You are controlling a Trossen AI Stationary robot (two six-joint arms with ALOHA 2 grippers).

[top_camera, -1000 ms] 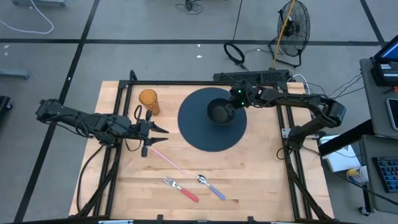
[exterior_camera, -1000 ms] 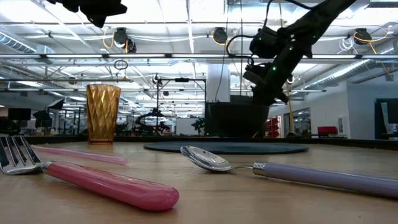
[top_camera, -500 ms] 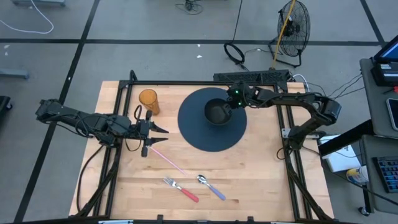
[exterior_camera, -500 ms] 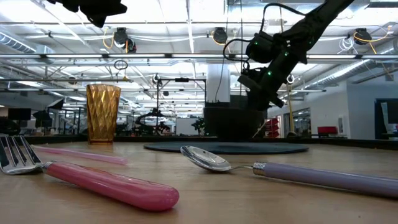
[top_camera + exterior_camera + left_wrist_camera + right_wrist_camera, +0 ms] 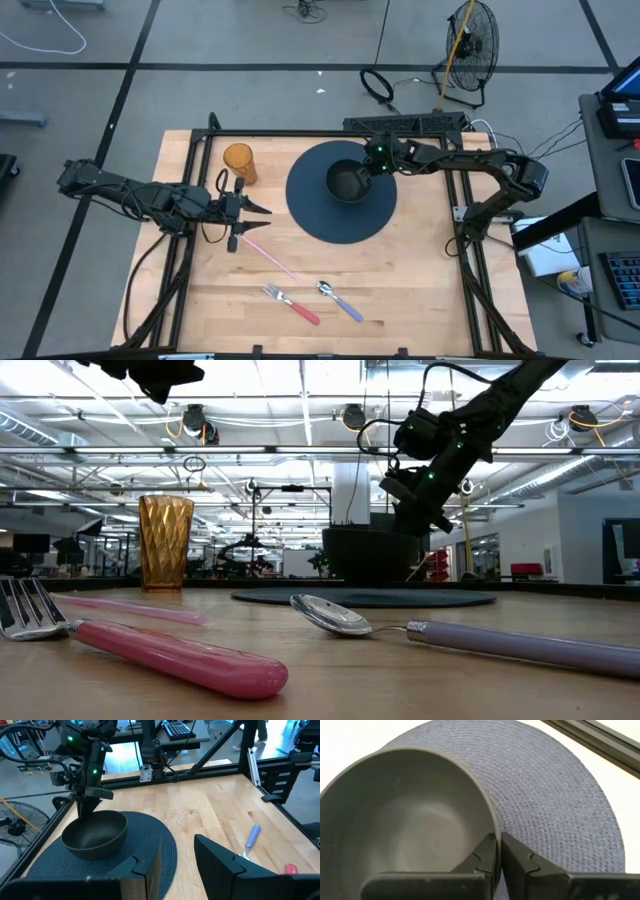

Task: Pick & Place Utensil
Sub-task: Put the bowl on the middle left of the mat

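Note:
A dark bowl [image 5: 345,183] sits on a round blue placemat [image 5: 320,215], seen also in the left wrist view as bowl [image 5: 95,834] and in the low view as bowl [image 5: 370,555]. My right gripper [image 5: 368,170] is shut on its rim. My left gripper [image 5: 250,210] hovers open near the table's left side, well above a pink stick [image 5: 270,257]. A pink-handled fork [image 5: 291,304] and a lilac-handled spoon [image 5: 340,300] lie flat near the table's near edge. An amber cup [image 5: 238,162] stands upright beside the placemat. My right gripper pinches the bowl's rim [image 5: 495,831] on the side toward the table's right and far edges, one finger [image 5: 485,854] inside the bowl and the other finger [image 5: 519,857] outside. It comes from above, slanting down. The bowl's base stays over the placemat; whether it is lifted, I cannot tell.
Bare wood lies between the placemat and the utensils and along the table's right side. A black frame rail [image 5: 330,131] runs along the far edge. A fan [image 5: 470,35] and cables lie on the floor beyond the table.
My right gripper has moved a little toward the table's left, still shut on the rim, and the bowl has shifted with it a short way leftward across the placemat. My left arm has kept still.

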